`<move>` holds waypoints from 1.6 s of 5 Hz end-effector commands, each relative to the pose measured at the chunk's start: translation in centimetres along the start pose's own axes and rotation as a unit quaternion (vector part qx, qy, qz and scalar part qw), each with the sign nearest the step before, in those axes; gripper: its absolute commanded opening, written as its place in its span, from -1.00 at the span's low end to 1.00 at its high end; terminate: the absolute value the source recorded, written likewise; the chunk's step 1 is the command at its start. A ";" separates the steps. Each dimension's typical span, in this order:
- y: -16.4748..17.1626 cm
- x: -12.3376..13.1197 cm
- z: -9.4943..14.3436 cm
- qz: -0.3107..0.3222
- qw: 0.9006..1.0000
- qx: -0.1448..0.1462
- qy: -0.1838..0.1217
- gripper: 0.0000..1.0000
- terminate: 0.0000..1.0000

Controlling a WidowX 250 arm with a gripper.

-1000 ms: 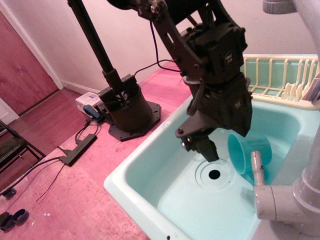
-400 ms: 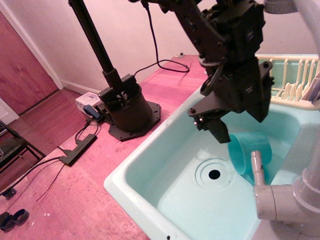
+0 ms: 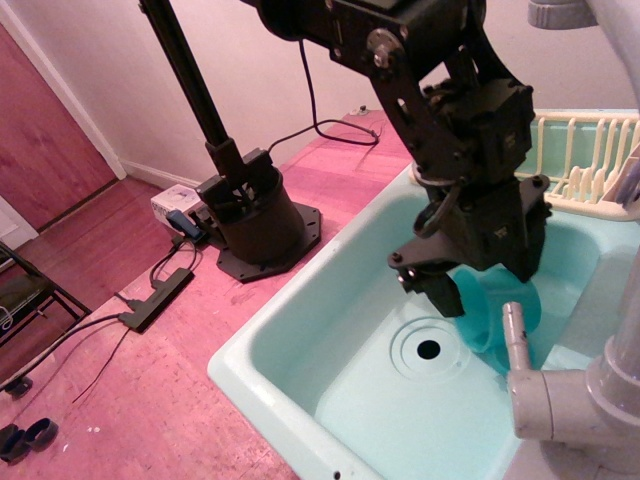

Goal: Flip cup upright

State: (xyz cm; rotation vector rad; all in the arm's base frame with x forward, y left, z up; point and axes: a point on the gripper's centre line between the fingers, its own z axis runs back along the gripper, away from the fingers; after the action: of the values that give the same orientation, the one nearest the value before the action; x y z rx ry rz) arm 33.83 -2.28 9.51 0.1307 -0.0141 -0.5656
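1. Pink floor boards run from the dark door on the left up to a pink table top with the pale mint sink basin, which fills the lower right of the single view. A round drain sits in the middle of the basin floor, and a grey faucet spout reaches in from the right. Behind the basin there is a cream dish rack.

2. At the left, a black round base carries a slanted pole, with cables and a power strip lying on the table top beside it.

3. The cup lies on its side in the right part of the basin, between the drain and the spout, with its open mouth turned toward the drain. I cannot see its handle from this place.

4. The black gripper hangs low in the basin, right at the mouth rim of the cup. One dark finger is in front of the rim; whether the fingers are spread or pressed together I cannot tell, and contact is not clear.

5. I judge the cup as light, stiff plastic with a smooth wall, so it may slide or roll on the slick basin. The thin rim looks like the best place to pinch, one finger inside and one outside.
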 end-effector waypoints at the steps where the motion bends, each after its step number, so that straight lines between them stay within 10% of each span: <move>1: -0.6 0.1 -1.6 -0.020 1.000 -0.009 -0.012 1.00 -1.00; 2: -0.9 -0.1 -1.4 -0.004 1.000 -0.009 -0.019 -1.00 -1.00; 3: -1.2 -0.4 -0.5 0.016 0.999 -0.025 -0.030 1.00 -1.00; 5: 1.3 0.3 5.1 0.025 0.999 -0.010 -0.037 1.00 -1.00; 8: 0.3 0.4 7.5 0.019 0.999 -0.036 -0.021 1.00 -1.00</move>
State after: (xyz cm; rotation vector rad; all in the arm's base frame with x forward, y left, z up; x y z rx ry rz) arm 33.23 -2.95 13.70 0.0293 0.0734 -0.5173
